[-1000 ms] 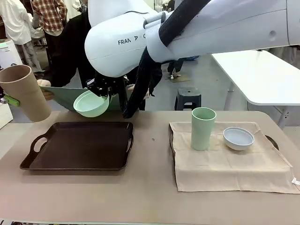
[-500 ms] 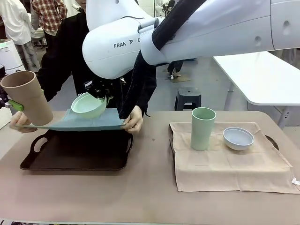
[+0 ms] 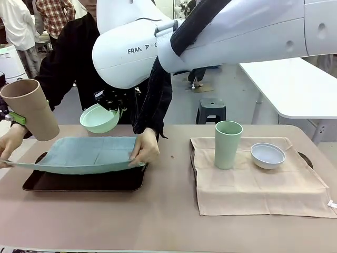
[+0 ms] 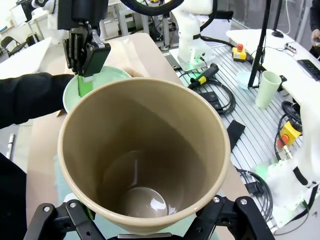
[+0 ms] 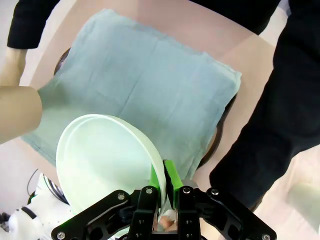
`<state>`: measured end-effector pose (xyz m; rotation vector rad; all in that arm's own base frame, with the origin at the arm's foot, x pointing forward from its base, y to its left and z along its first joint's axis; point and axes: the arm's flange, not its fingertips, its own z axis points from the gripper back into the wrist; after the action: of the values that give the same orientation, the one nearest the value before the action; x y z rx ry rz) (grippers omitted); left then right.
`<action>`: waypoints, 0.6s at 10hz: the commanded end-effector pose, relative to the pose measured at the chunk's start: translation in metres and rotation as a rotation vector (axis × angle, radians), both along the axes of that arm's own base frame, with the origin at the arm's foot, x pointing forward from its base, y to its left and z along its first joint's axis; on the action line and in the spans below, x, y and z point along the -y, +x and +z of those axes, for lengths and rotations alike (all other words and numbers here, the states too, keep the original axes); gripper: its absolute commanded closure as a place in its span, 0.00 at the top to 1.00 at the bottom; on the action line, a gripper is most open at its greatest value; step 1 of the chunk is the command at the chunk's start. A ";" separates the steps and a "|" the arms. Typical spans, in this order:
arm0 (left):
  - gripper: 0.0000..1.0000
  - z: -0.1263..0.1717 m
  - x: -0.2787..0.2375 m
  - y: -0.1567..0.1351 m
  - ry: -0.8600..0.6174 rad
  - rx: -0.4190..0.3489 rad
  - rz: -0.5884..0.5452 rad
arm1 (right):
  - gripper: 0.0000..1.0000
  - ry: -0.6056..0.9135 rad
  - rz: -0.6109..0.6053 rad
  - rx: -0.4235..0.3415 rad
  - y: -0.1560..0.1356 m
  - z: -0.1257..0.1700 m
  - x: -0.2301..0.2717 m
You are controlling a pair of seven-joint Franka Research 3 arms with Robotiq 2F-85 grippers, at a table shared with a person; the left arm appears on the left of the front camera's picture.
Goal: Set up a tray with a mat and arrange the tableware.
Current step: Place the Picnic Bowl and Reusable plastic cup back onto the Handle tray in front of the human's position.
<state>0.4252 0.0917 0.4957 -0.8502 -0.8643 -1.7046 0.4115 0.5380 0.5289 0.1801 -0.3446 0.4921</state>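
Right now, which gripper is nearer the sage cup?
Right. The right gripper, shut on the mint bowl, hangs above the tray's far edge, left of the sage cup. The left gripper, holding the tan cup, is farther left still.

You can read one piece of lettering: on the white housing of the right arm (image 3: 131, 50), in the front view, dark capitals spell "FRAN", then a small arrow-like mark and what may be the start of another letter. A black cable sleeve (image 3: 181, 31) covers whatever follows. Nothing else carries print you can make out; any marks on the gear in the left wrist view are too small to read.
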 end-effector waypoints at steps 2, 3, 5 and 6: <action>0.00 0.004 -0.001 0.000 0.004 0.015 -0.007 | 0.00 0.000 0.005 0.003 -0.001 0.001 -0.001; 0.00 0.004 -0.001 0.000 0.004 0.015 -0.007 | 0.00 0.000 0.005 0.003 -0.001 0.001 -0.001; 0.00 0.004 -0.001 0.000 0.004 0.015 -0.007 | 0.00 0.000 0.005 0.003 -0.001 0.001 -0.001; 0.00 0.004 -0.001 0.000 0.004 0.015 -0.007 | 0.00 0.000 0.005 0.003 -0.001 0.001 -0.001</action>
<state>0.4252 0.0914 0.4957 -0.8504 -0.8643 -1.7052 0.4115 0.5380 0.5289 0.1801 -0.3446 0.4922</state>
